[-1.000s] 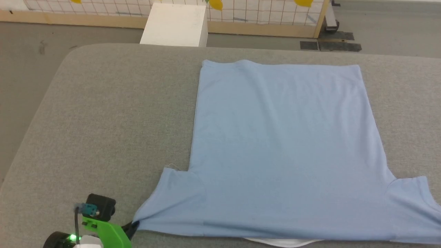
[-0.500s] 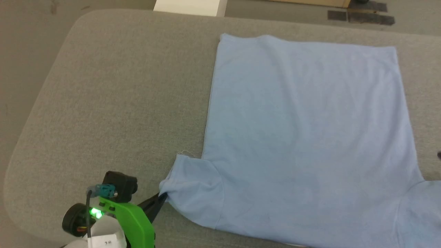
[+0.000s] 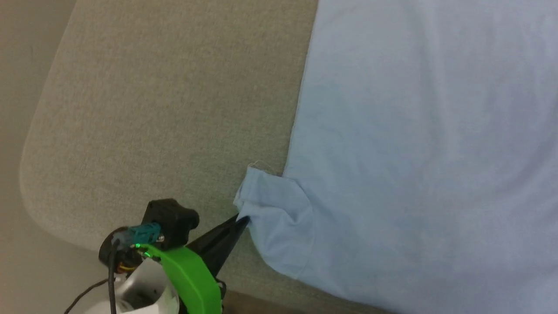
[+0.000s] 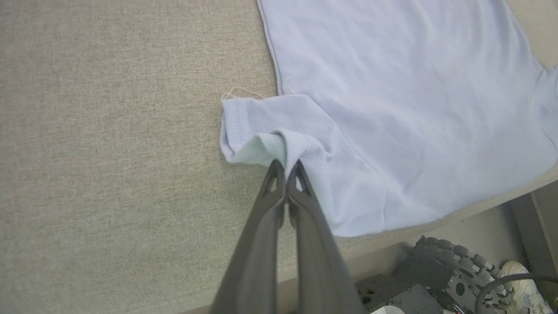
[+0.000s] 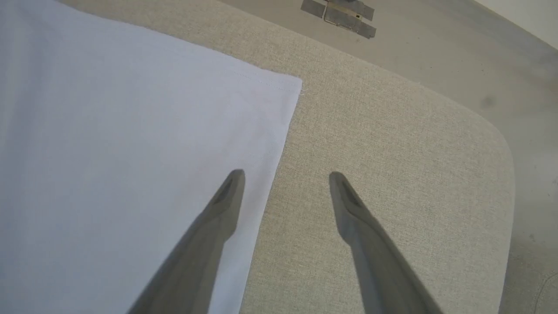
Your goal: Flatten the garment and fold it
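Blue garment (image 3: 414, 131) sleeve (image 4: 270, 117), pinched in the left gripper (image 4: 286, 165), had bunched inward, likely starting a fold; the right gripper (image 5: 285, 174) had opened wide, empty.

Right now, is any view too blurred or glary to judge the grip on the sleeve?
Head view: soft, slightly smeared, no glare. Left wrist view: sharpest, knit of the garment clear where the left gripper pinches it. Right wrist view: right gripper out of focus, table weave crisp.

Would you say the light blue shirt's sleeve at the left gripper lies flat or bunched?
Bunched: the light blue sleeve curls over itself where the left gripper pinches it.
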Robot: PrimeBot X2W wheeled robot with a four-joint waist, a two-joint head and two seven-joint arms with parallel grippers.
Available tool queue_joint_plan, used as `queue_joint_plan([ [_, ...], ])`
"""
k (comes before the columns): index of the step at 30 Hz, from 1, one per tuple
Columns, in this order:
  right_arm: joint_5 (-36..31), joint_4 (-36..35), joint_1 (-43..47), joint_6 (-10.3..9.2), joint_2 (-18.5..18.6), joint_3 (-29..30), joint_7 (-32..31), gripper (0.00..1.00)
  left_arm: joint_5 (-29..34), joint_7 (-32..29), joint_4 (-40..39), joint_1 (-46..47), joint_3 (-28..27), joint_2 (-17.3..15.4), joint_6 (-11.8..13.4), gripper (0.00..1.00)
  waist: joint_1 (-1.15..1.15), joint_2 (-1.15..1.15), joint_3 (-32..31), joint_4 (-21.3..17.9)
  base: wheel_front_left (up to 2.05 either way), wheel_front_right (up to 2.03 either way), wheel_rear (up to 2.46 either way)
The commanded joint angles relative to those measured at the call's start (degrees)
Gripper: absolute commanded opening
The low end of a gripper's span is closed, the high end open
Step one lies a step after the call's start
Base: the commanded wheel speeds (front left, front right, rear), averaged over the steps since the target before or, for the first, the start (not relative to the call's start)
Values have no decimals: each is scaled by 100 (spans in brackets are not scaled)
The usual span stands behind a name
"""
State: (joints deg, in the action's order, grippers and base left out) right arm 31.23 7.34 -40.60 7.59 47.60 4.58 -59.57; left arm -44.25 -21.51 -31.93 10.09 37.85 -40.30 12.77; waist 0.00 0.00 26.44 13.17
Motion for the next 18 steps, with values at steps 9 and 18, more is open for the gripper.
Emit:
queue_joint_plan([
  [9,-655,948,-1182,-10,408,43,-431,100,251,86,-165,369,51,172,-73,0,0,0,1131,1015,0,0,0],
  [18,-993,1448,-1274,-10,183,154,-615,100,301,186,-80,340,113,259,-60,0,0,0,1271,1083,0,0,0],
])
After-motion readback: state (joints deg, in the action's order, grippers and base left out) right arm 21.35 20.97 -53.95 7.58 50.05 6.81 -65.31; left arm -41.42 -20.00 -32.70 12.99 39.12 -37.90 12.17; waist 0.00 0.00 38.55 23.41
